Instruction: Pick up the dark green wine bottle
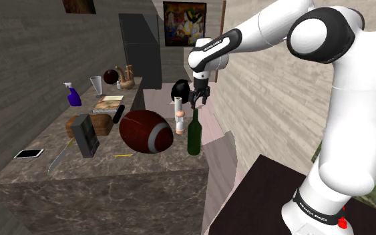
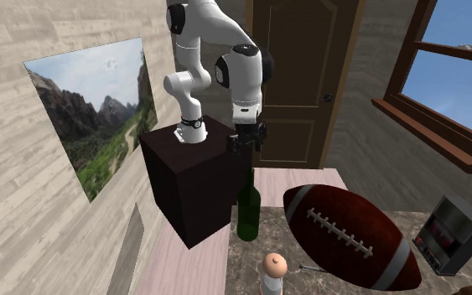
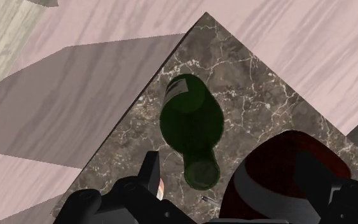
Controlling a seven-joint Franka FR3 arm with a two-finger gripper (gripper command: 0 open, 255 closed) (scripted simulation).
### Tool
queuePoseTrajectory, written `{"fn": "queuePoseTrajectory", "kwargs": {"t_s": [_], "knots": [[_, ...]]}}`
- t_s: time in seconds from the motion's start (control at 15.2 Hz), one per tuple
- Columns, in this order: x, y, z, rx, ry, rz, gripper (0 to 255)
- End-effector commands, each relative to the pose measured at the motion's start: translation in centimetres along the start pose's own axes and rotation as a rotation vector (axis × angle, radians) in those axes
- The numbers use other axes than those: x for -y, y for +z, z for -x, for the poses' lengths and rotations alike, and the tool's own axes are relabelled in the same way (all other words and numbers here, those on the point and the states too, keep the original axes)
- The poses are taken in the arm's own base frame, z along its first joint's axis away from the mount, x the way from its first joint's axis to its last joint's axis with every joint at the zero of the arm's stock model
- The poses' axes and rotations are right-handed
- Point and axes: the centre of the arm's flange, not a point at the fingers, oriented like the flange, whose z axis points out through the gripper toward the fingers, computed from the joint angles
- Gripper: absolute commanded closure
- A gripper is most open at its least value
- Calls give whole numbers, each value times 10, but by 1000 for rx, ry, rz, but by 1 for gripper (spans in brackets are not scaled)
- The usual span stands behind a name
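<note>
My end effector (image 1: 199, 101) hangs with fingers apart just above the dark green wine bottle (image 1: 194, 135), which stands upright at the corner of the desk (image 1: 154, 163), beside the football (image 1: 146, 131). I reckon an off-centre descent could knock it over the edge.

Brown football (image 1: 146, 131) lies on the marble worktop (image 1: 153, 162); dark box (image 1: 85, 135) at its nine o'clock, purple spray bottle (image 1: 73, 95) at ten.

Light: soft, even; arm (image 1: 266, 33) bright.
Shadow: broad grey patch on floor (image 3: 63, 108) beside counter (image 3: 254, 89).
Dimmest: wall (image 1: 19, 67) at shoulder view's left.
</note>
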Motion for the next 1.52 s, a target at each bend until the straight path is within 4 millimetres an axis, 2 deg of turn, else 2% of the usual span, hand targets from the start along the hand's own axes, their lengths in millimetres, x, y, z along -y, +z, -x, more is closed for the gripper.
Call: {"fn": "queuePoseTrajectory", "kwargs": {"t_s": [0.0, 0.13, 0.59, 0.73, 0.79, 1.39, 1.45], "knots": [[-7, 15, -20, -2, -2, 3, 0], [-13, 24, -33, -3, -4, 5, 0], [-15, 64, -33, -3, -4, 5, 0], [-15, 64, -33, -3, -4, 5, 0], [-16, 64, -33, -3, -4, 5, 255], [-15, 64, -33, -3, -4, 5, 255], [-15, 59, -33, -3, -4, 5, 255]]}}
